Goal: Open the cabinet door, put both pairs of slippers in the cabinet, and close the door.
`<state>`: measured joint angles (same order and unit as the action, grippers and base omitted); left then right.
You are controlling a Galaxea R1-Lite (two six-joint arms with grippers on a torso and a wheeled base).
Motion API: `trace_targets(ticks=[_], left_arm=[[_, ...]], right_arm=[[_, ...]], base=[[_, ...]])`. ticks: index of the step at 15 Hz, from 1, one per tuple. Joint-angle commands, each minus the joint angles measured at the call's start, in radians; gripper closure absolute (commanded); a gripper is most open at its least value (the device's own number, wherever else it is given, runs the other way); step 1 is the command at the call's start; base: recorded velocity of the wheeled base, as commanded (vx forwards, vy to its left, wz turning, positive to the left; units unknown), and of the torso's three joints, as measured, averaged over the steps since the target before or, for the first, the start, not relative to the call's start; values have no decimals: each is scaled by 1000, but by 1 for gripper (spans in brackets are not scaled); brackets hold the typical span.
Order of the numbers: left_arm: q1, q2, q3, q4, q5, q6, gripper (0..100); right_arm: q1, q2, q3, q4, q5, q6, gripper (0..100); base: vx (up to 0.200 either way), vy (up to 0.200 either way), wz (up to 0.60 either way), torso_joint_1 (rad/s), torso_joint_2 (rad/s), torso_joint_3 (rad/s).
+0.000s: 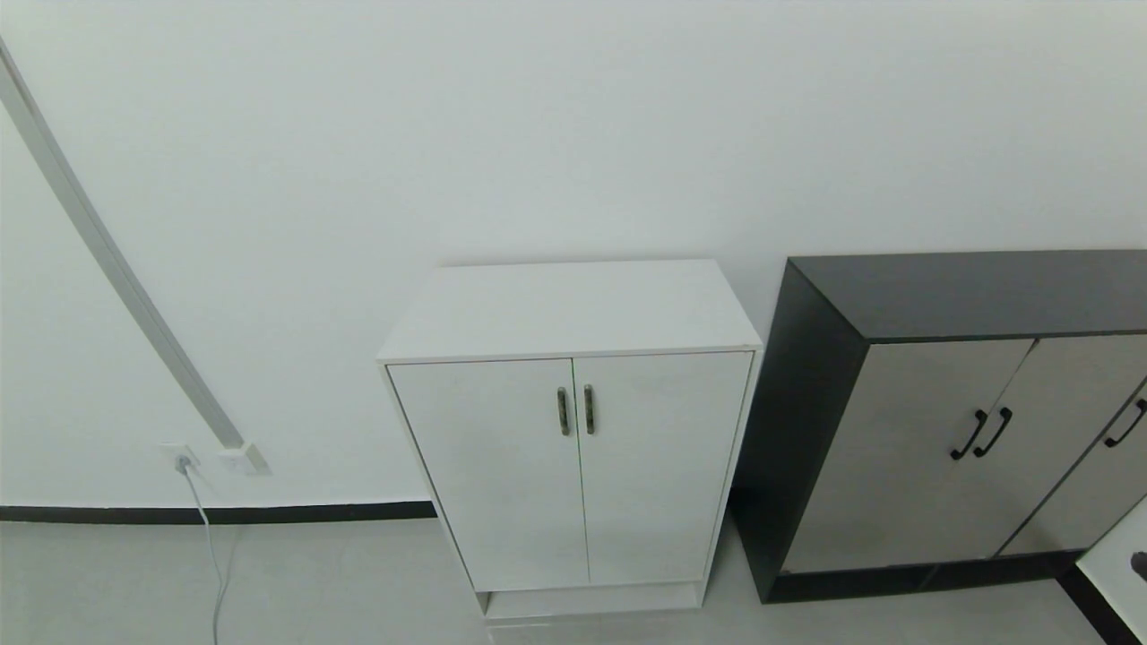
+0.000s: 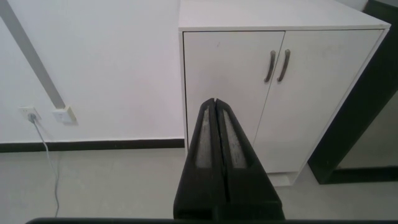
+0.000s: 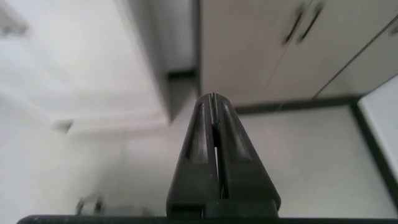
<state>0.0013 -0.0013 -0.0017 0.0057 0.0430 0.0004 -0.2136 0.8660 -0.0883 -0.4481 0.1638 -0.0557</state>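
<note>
While the left gripper [image 2: 216,102] and right gripper [image 3: 214,98] hang above the floor [image 1: 314,582] with jaws pressed together, the white cabinet [image 1: 573,466] stands beyond, doors shut, backed against the wall [image 1: 538,134], its right edge just beside a dark cabinet [image 1: 896,448].

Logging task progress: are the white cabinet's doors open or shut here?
Shut. Both doors of the white cabinet lie flush, handles side by side at the seam.
</note>
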Motion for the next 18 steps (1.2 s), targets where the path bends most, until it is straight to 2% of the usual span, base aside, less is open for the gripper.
trace_targets(ticks=[1, 3, 6, 7, 11, 13, 15, 18], left_arm=[[0, 1, 0, 0, 0, 1, 100], [0, 1, 0, 0, 5, -3, 100], [0, 1, 0, 0, 5, -2, 100], [0, 1, 0, 0, 5, -3, 100], [0, 1, 0, 0, 12, -3, 100], [0, 1, 0, 0, 11, -5, 100], [0, 1, 0, 0, 11, -5, 100], [0, 1, 0, 0, 11, -3, 100]], right_arm=[[-1, -259, 10, 198, 26, -3, 100], [11, -332, 27, 282, 39, -16, 100], [17, -410, 88, 336, 40, -76, 100], [22, -458, 87, 416, 43, -81, 100], [37, -518, 81, 431, 40, -56, 100], [77, -588, 82, 431, 42, -52, 100], [129, -667, 81, 430, 40, -4, 100], [143, -751, 81, 419, 39, 131, 100]], base=[[0, 0, 0, 0, 0, 0], [0, 0, 0, 0, 0, 0], [0, 0, 0, 0, 0, 0], [0, 0, 0, 0, 0, 0], [0, 0, 0, 0, 0, 0], [0, 0, 0, 0, 0, 0], [0, 0, 0, 0, 0, 0], [0, 0, 0, 0, 0, 0]])
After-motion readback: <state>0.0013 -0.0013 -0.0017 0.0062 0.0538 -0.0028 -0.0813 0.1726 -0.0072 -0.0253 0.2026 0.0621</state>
